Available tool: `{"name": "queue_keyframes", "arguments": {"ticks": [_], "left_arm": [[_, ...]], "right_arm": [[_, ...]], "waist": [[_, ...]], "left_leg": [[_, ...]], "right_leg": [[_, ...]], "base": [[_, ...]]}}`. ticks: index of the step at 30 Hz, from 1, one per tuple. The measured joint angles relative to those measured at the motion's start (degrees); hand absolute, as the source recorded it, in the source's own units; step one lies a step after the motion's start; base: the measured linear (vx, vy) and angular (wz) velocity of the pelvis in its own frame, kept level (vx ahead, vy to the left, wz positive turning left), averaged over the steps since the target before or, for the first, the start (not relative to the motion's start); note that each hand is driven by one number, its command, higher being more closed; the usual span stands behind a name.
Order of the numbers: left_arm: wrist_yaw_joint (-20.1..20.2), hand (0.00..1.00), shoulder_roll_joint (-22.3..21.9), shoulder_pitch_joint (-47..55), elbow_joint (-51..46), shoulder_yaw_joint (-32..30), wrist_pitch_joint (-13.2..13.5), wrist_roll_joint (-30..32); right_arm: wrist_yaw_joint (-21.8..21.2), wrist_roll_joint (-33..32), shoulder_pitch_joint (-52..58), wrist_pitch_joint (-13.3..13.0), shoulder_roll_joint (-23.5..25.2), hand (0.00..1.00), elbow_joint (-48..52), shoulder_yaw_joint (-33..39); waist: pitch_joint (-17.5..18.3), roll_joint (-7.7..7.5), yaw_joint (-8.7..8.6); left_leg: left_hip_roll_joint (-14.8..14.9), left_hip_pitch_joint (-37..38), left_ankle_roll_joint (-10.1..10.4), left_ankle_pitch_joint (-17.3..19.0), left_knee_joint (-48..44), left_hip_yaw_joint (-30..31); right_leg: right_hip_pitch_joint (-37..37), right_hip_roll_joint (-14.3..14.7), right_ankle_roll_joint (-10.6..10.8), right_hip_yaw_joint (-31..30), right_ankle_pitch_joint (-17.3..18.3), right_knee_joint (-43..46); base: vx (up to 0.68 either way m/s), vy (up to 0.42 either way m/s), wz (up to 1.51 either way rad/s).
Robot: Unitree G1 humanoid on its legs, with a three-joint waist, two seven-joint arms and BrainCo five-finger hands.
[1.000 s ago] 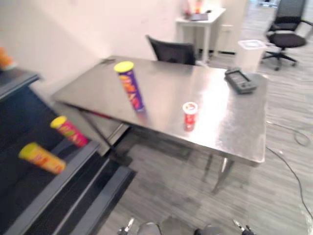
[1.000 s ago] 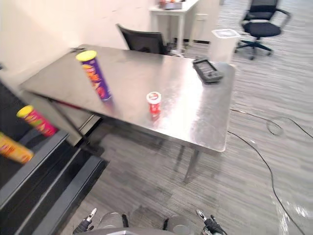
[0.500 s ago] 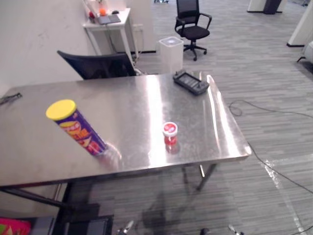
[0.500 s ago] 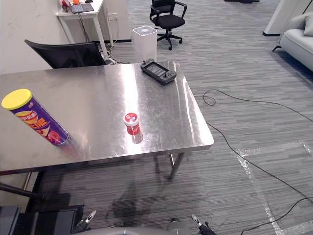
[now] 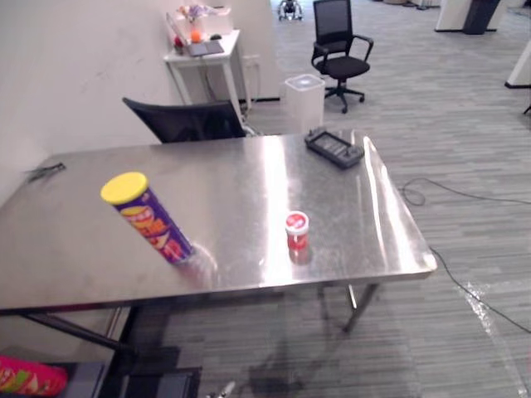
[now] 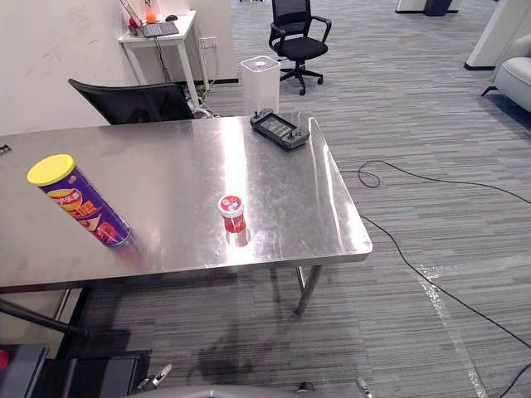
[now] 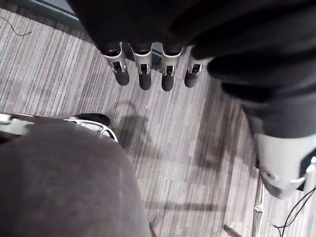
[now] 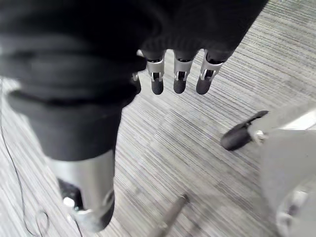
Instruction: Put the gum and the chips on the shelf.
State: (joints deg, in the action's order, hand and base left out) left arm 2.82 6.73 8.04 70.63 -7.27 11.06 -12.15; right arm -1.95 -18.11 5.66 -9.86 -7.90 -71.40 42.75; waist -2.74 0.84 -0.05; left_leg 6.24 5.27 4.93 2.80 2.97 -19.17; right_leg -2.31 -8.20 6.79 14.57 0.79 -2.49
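A purple chips can [image 5: 149, 220] with a yellow lid stands on the steel table [image 5: 249, 186], left of centre. To its right, near the front edge, stands the gum [image 5: 297, 230], a small red tub with a red and white lid. At the lower left corner lies the edge of the dark shelf [image 5: 153, 383], with a pink chips can [image 5: 29, 377] lying on it. My left hand [image 7: 144, 79] hangs over the floor with straight fingers and holds nothing. My right hand [image 8: 178, 81] also hangs over the floor, fingers straight and empty.
A dark handheld console [image 5: 334, 148] lies at the table's far right corner. A black chair [image 5: 189, 121] is tucked behind the table. Farther back stand a white bin [image 5: 304, 98], a small white desk [image 5: 204, 51] and a black office chair [image 5: 340, 40].
The whole picture has shifted: the camera swung away from the shelf toward the table, then rose slightly. The chips can and the gum have kept their places on the table.
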Motion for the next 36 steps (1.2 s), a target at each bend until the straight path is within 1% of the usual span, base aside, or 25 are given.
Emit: {"name": "queue_keyframes", "arguments": {"ticks": [2, 3, 4, 5, 6, 7, 9, 11, 12, 14, 15, 16, 17, 19, 20, 22, 23, 25, 26, 28, 31, 36], "left_arm": [[0.13, 0.0, -0.14, 0.05, -0.38, -0.48, 0.0, 0.08], [0.14, 0.0, -0.15, 0.18, -0.51, -0.55, 0.0, 0.09], [0.14, 0.0, -0.14, 0.57, -0.78, -0.59, 0.01, 0.1], [0.15, 0.0, -0.15, 0.82, -0.99, -0.58, 0.01, 0.07], [0.16, 0.0, -0.17, 1.33, -1.3, -0.57, 0.11, -0.02], [0.15, 0.0, -0.15, 1.39, -1.35, -0.53, 0.12, -0.1], [0.14, 0.0, -0.16, 1.66, -2.32, -0.36, 0.14, -0.28], [0.11, 0.0, -0.19, 2.33, -3.59, 0.32, 0.6, -0.58], [0.1, 0.0, -0.2, 2.56, -3.67, 0.33, 0.67, -0.58], [0.07, 0.0, -0.21, 3.52, -4.2, 0.42, 0.68, -0.58], [0.07, 0.0, -0.22, 3.77, -4.52, 0.51, 0.67, -0.58], [0.1, 0.0, -0.22, 4.09, -4.92, 0.7, 0.69, -0.58], [0.11, 0.0, -0.22, 4.19, -5.03, 0.71, 0.69, -0.57], [0.21, 0.0, -0.22, 4.64, -5.42, 0.7, 0.7, -0.57], [0.28, 0.0, -0.21, 4.68, -5.52, 0.67, 0.7, -0.57], [0.72, 0.0, -0.08, 4.74, -5.69, 0.58, 0.72, -0.56], [0.89, 0.0, -0.05, 4.74, -5.72, 0.58, 0.76, -0.56], [1.59, 0.0, 0.05, 4.75, -5.72, 0.31, 0.79, -0.57], [1.69, 0.0, 0.06, 4.75, -5.71, 0.29, 0.78, -0.57], [2.06, 0.0, 0.16, 4.75, -5.71, 0.29, 0.77, -0.56], [2.06, 0.0, 0.16, 4.75, -5.68, 0.39, 0.76, -0.57], [2.06, 0.0, 0.32, 4.85, -5.54, 1.02, 0.55, -0.51]], "right_arm": [[0.91, -0.02, -1.53, 0.01, -4.8, 0.0, 1.79, 4.74], [1.62, 0.0, -1.98, 0.04, -6.2, 0.0, 3.14, 5.02], [2.76, 0.0, -2.68, 0.06, -8.28, 0.0, 8.15, 4.57], [3.31, 0.08, -2.89, -0.02, -9.27, 0.0, 11.6, 3.6], [5.28, 0.81, -3.41, -0.4, -11.07, 0.0, 19.93, 1.06], [6.72, 2.43, -4.09, -0.88, -12.77, 0.0, 27.36, -0.11], [9.53, 5.98, -5.07, -1.57, -14.14, 0.0, 36.36, -0.98], [13.18, 12.25, -7.01, -2.93, -15.13, 0.0, 47.87, -2.09], [13.7, 13.4, -7.54, -3.05, -15.41, 0.0, 50.27, -3.05], [13.98, 15.94, -8.97, -3.65, -16.11, 0.0, 58.89, -7.83], [13.88, 16.03, -8.95, -3.82, -16.13, 0.0, 60.95, -9.35], [12.81, 16.16, -8.91, -4.57, -16.12, 0.0, 64.47, -12.12], [12.07, 16.33, -8.91, -4.77, -16.12, 0.0, 65.94, -13.33], [8.04, 16.48, -8.82, -5.73, -16.28, 0.0, 69.82, -18.05], [6.82, 16.02, -8.68, -5.76, -16.44, 0.0, 70.6, -19.28], [2.11, 14.83, -8.19, -6.55, -16.97, 0.0, 71.7, -23.72], [1.39, 14.61, -8.11, -6.72, -16.97, 0.0, 71.69, -24.75], [-1.89, 11.38, -8.1, -6.74, -17.07, 0.0, 71.68, -29.57], [-2.37, 10.95, -8.1, -6.74, -17.07, 0.0, 71.68, -30.12], [-4.63, 10.25, -8.11, -6.74, -17.09, 0.0, 71.62, -34.26], [-6.01, 9.18, -8.12, -6.73, -17.1, 0.0, 71.05, -37.92], [-7.43, 8.64, -8.59, -6.63, -18.05, 0.0, 69.09, -43.95]], "waist": [[0.03, 0.01, -0.13], [0.03, 0.0, -0.13], [0.03, 0.0, -0.23], [0.03, 0.01, -0.49], [0.07, 0.07, -1.31], [0.11, 0.14, -1.46], [0.09, 0.11, -1.44], [0.05, -0.06, -1.43], [0.07, -0.07, -1.42], [0.07, -0.11, -1.41], [0.06, -0.12, -1.37], [0.05, -0.14, -1.34], [0.06, -0.15, -1.32], [0.09, -0.29, -1.3], [0.1, -0.29, -1.3], [0.18, -0.38, -1.24], [0.18, -0.38, -1.18], [0.19, -0.55, -1.06], [0.19, -0.57, -1.06], [0.23, -0.67, -0.97], [0.31, -0.65, -0.89], [0.49, -0.5, 0.09]], "left_leg": [[-0.56, -0.13, -0.01, 0.0, 0.15, 1.12], [-0.68, -0.13, -0.01, 0.0, 0.15, 1.12], [-0.89, -0.21, -0.01, 0.0, 0.16, 1.14], [-1.0, -0.29, -0.01, 0.0, 0.15, 1.16], [-1.18, -0.64, -0.02, 0.01, 0.15, 1.24], [-1.27, -1.09, -0.06, 0.04, 0.08, 1.33], [-1.28, -1.7, -0.09, 0.05, 0.02, 1.55], [-1.22, -2.06, -0.09, 0.05, -0.12, 2.34], [-1.18, -2.06, -0.09, 0.05, -0.13, 2.36], [-1.18, -2.07, -0.09, 0.05, -0.13, 2.38], [-1.18, -2.08, -0.09, 0.05, -0.13, 2.39], [-1.2, -2.08, -0.09, 0.06, -0.13, 2.4], [-1.2, -2.08, -0.1, 0.06, -0.13, 2.39], [-1.23, -2.07, -0.26, 0.17, -0.19, 2.39], [-1.24, -2.07, -0.32, 0.21, -0.23, 2.4], [-1.26, -2.06, -0.43, 0.33, -0.53, 2.48], [-1.25, -2.06, -0.46, 0.38, -0.67, 2.51], [-1.23, -2.06, -0.51, 0.45, -1.0, 2.62], [-1.22, -2.06, -0.51, 0.45, -1.04, 2.64], [-1.23, -2.02, -0.52, 0.45, -1.13, 2.8], [-1.32, -1.9, -0.53, 0.43, -1.19, 3.45], [-1.4, -1.92, -0.63, 0.36, -1.17, 3.67]], "right_leg": [[-0.37, -0.31, 0.42, 0.84, -0.26, -0.45], [-0.36, -0.43, 0.43, 0.88, -0.27, -0.45], [-0.25, -0.64, 0.47, 0.87, -0.28, -0.45], [-0.13, -0.75, 0.47, 0.83, -0.28, -0.45], [0.17, -0.92, 0.47, 0.82, -0.28, -0.45], [0.64, -1.0, 0.58, 0.81, -0.36, -0.44], [1.17, -0.98, 0.57, 0.84, -0.39, -0.4], [1.22, -0.91, 0.58, 1.25, -0.41, -0.36], [1.2, -0.89, 0.58, 1.27, -0.41, -0.35], [1.21, -0.89, 0.59, 1.28, -0.42, -0.35], [1.2, -0.89, 0.59, 1.29, -0.42, -0.34], [1.2, -0.91, 0.6, 1.29, -0.42, -0.33], [1.19, -0.92, 0.63, 1.29, -0.44, -0.33], [1.13, -0.95, 0.71, 1.29, -0.49, -0.33], [1.09, -0.96, 0.72, 1.29, -0.5, -0.32], [0.84, -1.04, 0.75, 1.35, -0.51, -0.26], [0.72, -1.06, 0.75, 1.38, -0.51, -0.25], [0.56, -1.14, 0.75, 1.47, -0.51, -0.01], [0.55, -1.15, 0.75, 1.48, -0.51, 0.03], [0.4, -1.22, 0.75, 1.71, -0.5, 0.13], [0.09, -1.33, 0.77, 2.25, -0.49, 0.12], [0.07, -1.37, 0.76, 2.4, -0.5, 0.11]], "base": [[0.08, 0.014, 0.12], [0.05, 0.029, 0.03], [0.0, 0.0, 0.0], [0.0, 0.0, 0.0], [0.0, 0.0, 0.0], [0.0, 0.0, 0.0], [-0.01, -0.001, 0.04], [-0.01, -0.008, 0.11], [0.0, -0.007, 0.04], [0.0, 0.0, 0.0], [0.0, 0.0, 0.0], [0.0, 0.0, 0.0], [0.0, 0.0, 0.0], [0.0, 0.0, 0.0], [0.0, 0.0, 0.0], [0.0, 0.0, 0.0], [0.0, 0.0, 0.0], [0.0, 0.0, 0.0], [0.0, 0.0, 0.0], [-0.02, 0.005, 0.04], [-0.03, 0.005, 0.09], [0.0, 0.001, 0.01]]}}
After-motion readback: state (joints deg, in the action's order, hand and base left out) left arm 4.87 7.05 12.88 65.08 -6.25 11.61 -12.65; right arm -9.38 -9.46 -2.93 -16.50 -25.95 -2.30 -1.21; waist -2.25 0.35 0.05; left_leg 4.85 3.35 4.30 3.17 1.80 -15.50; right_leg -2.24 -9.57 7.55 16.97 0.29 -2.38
